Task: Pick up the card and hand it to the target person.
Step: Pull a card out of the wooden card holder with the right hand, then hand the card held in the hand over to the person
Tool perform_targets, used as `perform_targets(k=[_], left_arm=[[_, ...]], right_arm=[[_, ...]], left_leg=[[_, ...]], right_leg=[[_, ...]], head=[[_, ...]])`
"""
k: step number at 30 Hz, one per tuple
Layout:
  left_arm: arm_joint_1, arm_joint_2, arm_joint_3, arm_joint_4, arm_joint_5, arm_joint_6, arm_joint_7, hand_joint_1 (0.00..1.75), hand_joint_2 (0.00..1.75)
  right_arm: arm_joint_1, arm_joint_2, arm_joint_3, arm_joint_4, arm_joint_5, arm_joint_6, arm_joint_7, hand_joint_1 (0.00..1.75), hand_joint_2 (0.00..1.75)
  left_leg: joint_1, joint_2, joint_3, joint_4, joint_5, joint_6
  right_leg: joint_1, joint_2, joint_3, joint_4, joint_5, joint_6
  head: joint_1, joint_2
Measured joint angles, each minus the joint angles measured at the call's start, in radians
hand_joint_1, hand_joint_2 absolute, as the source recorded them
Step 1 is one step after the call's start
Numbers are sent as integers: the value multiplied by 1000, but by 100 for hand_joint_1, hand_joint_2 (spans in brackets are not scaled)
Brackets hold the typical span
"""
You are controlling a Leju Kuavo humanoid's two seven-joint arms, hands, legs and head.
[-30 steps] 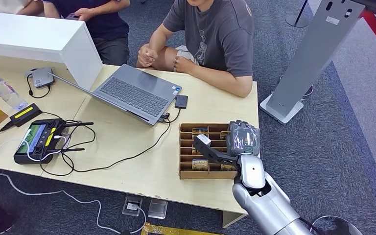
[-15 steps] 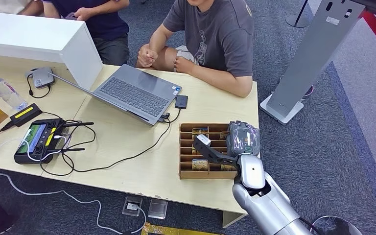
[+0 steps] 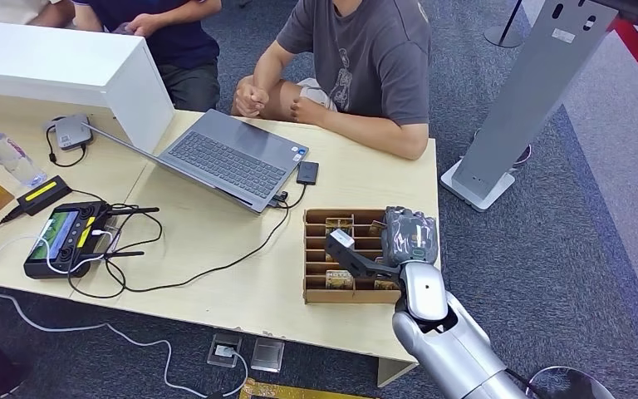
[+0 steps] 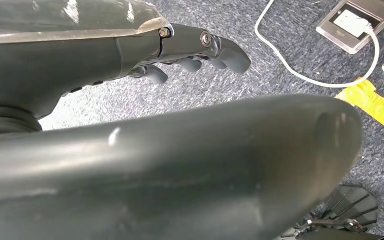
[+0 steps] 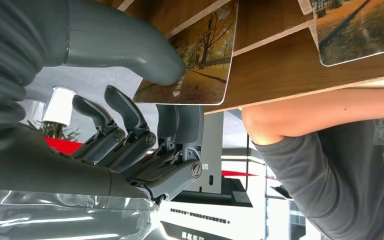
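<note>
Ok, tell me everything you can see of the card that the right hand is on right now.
The card is a thin, glossy rectangle with rounded corners, printed with an autumn scene of yellow-leaved trees and a path, with small white lettering near one edge. It stands in a slot of the wooden divided box, one end sticking out past the divider. The right hand pinches that end: thumb pressed on the printed face, fingers behind. Whether it has lifted is unclear.

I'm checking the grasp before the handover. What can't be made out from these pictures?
- Grip on the card: the right wrist view shows the thumb on it, but the card hides any fingers behind.
- Slot it came from: in the head view the right hand covers that end of the wooden rack.
- Card text: too small.
</note>
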Motion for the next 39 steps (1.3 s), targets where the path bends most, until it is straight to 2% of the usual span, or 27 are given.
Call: perform_targets(k=[4,11,26,34,39], left_arm=[[0,0,-3,0,1,0,0,0,0],[0,0,-11,0,15,0,0,0,0],[1,0,-28,0,41,1,-6,0,0],[1,0,-29,0,50,5,-10,0,0],[1,0,-30,0,52,9,-12,0,0]], right_arm=[[0,1,0,-1,2,-1,-4,151,175],[12,0,-1,-33,-3,11,-10,149,175],[20,-30,-17,-274,-42,107,-16,151,175],[19,-54,-28,-390,-50,106,-16,150,175],[19,-67,-40,-457,-40,54,-31,154,175]], left_leg=[[0,0,0,0,0,0],[0,0,0,0,0,0],[0,0,-1,0,0,0],[0,0,-1,0,0,0],[0,0,-2,0,0,0]], right_leg=[[0,0,0,0,0,0],[0,0,0,0,0,0],[0,0,-1,0,0,0],[0,0,-1,0,0,0],[0,0,-2,0,0,0]], head=[[0,0],[0,0],[0,0],[0,0],[0,0]])
